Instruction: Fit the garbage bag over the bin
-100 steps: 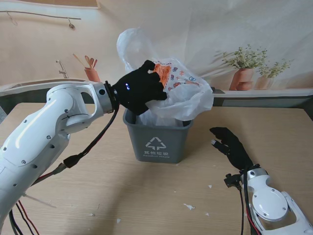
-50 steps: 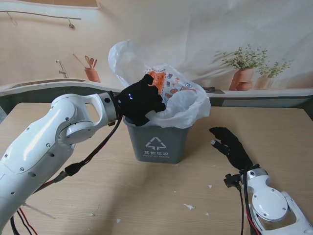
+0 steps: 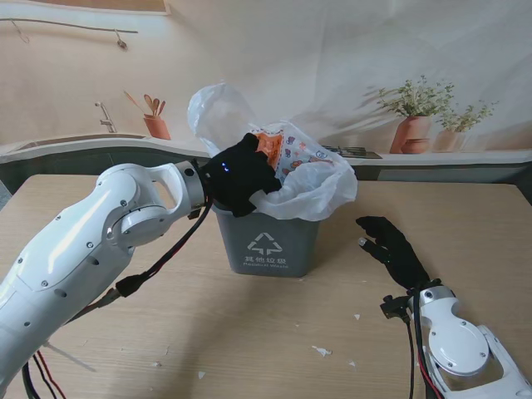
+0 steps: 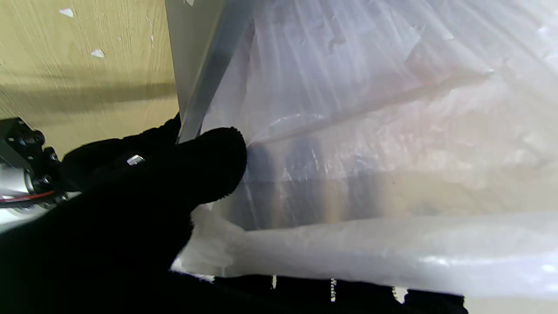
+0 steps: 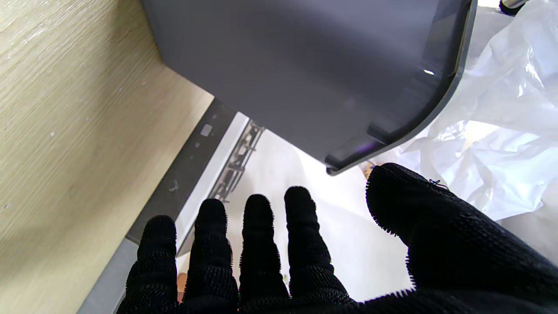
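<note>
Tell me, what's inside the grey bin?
A crumpled white plastic garbage bag fills the grey plastic bin's mouth and spills over its rim, held by the black-gloved left hand. The bag hides the bin's bottom.

One bin (image 3: 266, 237) stands on the desk (image 3: 125, 332), and one bag (image 3: 303, 179) sits in and over its mouth. Two black-gloved hands are in view: the left hand (image 3: 237, 174) at the bin's rim and the right hand (image 3: 395, 249) toward the desk's right edge. Behind the desk's far edge stand two potted plants (image 3: 416, 116), one pot of utensils (image 3: 155, 125) and one tap (image 3: 105, 116), while a few small white scraps (image 3: 322, 351), about five, lie near the desk's near edge.
</note>
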